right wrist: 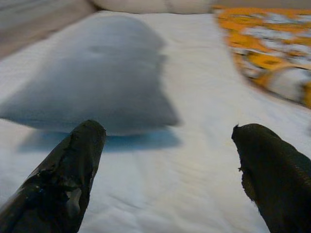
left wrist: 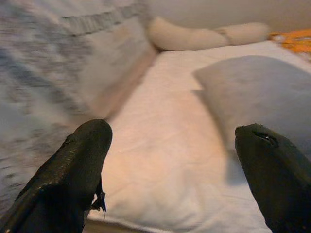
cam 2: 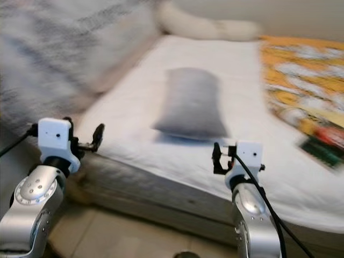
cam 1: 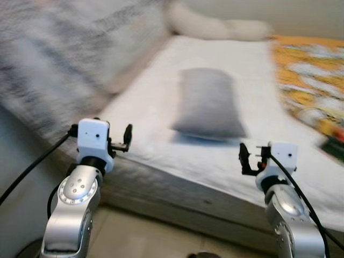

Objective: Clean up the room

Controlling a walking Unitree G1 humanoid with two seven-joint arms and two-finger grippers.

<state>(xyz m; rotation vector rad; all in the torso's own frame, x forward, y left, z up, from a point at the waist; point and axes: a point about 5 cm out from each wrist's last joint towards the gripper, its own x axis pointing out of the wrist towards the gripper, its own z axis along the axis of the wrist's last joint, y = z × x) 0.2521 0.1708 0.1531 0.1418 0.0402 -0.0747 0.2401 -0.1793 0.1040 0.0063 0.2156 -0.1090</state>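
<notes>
A grey pillow (cam 1: 208,102) lies lengthwise in the middle of a bed with a white sheet (cam 1: 252,80). An orange patterned blanket (cam 1: 309,75) covers the bed's right side. My left gripper (cam 1: 126,140) is raised at the bed's near left edge, open and empty. My right gripper (cam 1: 246,159) hovers over the near edge, just short of the pillow and slightly to its right, also open and empty. In the right wrist view the grey pillow (right wrist: 102,73) lies ahead to the left, mostly beyond the left finger.
A cream bolster (cam 1: 215,27) lies across the bed's far end. A grey patterned cover (cam 1: 64,59) rises along the left. A dark green and red object (cam 1: 336,144) rests on the bed's right edge. Tiled floor (cam 1: 140,236) lies below the bed's front.
</notes>
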